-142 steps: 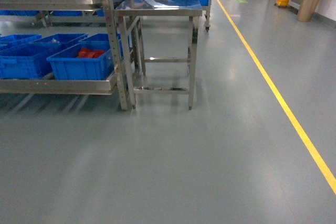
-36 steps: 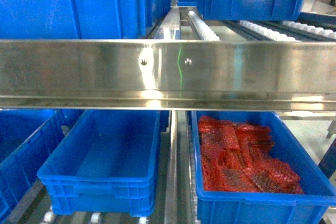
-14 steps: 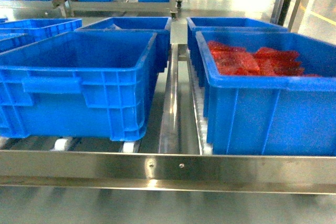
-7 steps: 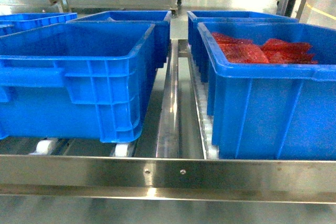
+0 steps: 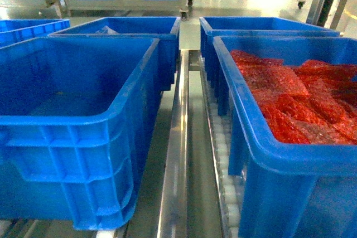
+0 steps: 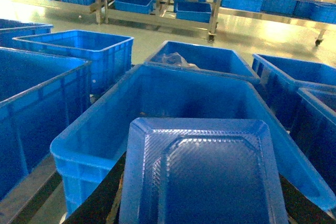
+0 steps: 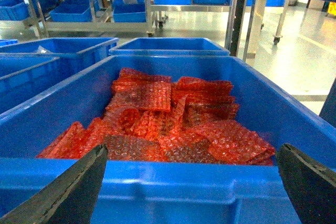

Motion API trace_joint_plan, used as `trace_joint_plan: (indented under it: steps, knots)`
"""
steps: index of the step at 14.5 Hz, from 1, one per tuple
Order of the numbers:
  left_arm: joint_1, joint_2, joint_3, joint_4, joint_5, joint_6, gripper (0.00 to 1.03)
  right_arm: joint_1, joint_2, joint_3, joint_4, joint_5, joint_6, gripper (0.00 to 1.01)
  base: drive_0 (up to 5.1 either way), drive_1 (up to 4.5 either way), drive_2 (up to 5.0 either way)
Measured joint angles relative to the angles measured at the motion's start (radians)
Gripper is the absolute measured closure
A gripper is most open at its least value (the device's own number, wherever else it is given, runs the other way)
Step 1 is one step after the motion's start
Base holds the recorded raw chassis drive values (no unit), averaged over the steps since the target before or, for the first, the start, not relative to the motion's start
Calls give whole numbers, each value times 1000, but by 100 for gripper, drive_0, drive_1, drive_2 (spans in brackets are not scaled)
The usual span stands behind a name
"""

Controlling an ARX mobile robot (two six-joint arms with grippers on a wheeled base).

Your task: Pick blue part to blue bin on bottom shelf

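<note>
The blue part (image 6: 203, 174), a flat blue tray with a ribbed face, is already picked up. It sits right in front of the left wrist camera, held up in front of the big blue bin (image 6: 157, 103) on the bottom shelf (image 5: 177, 154). So the picking looks done, and the dropping is not yet done. The part is in front of the bin, not lying in it.

The left claw (image 6: 199, 203) is mostly hidden behind the part. Only dark bits of it peek out at the lower corners. It seems to grip the part near the bottom edge, but I cannot tell how wide it is open.

The right claw (image 7: 191, 182) has nothing in it. Its two dark fingers (image 7: 68, 192) stand wide apart, in front of the other bin (image 7: 173, 187), which is full of red bubble bags (image 7: 168, 124).

In the head view no arm shows.
</note>
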Motion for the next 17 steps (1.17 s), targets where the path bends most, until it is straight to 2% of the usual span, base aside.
trace_joint_plan:
  steps: [17]
  knots:
    - [0,3,0,1,3,0,60,0,0,0,-2,0,0,3,-2,401,-405]
